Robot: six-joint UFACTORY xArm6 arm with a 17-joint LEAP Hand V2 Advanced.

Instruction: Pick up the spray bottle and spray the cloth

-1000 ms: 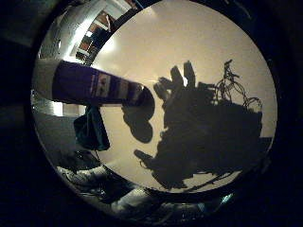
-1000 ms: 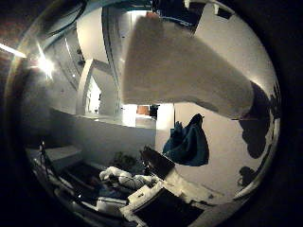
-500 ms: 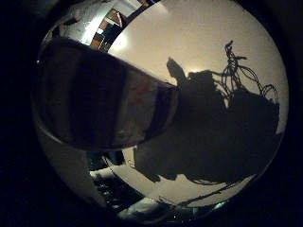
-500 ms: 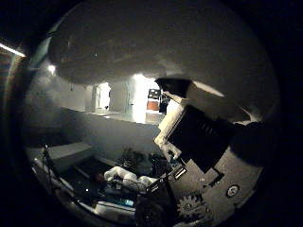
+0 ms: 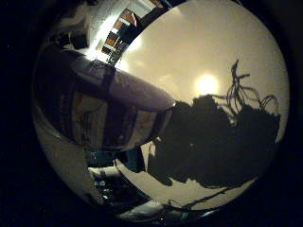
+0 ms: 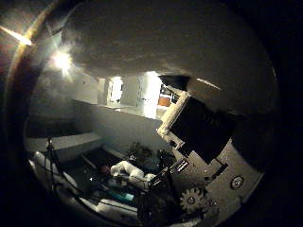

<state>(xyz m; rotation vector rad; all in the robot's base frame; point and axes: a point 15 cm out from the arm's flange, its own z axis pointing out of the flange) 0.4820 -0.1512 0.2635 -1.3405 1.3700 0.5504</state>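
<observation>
The spray bottle (image 5: 104, 109) lies right against my palm, its dark labelled body filling one side of the little finger side view. Its shaded grey body (image 6: 165, 42) spans much of the thumb side view. My right hand (image 6: 199, 127) shows there as a white and black finger curled in against the bottle, with a geared part beside it. A small patch of the teal cloth (image 5: 135, 158) shows on the pale table (image 5: 199, 47) just past the bottle; the rest of it is hidden.
The hand's broad dark shadow (image 5: 213, 142) falls on the table beside the bottle. Beyond the table's edge are a lit doorway (image 6: 151, 94), white walls and clutter on the floor (image 6: 123, 175).
The bottle has grown from a smaller shape to fill both views as the palm closed in. A finger has curled into the thumb side view. The cloth is now mostly hidden.
</observation>
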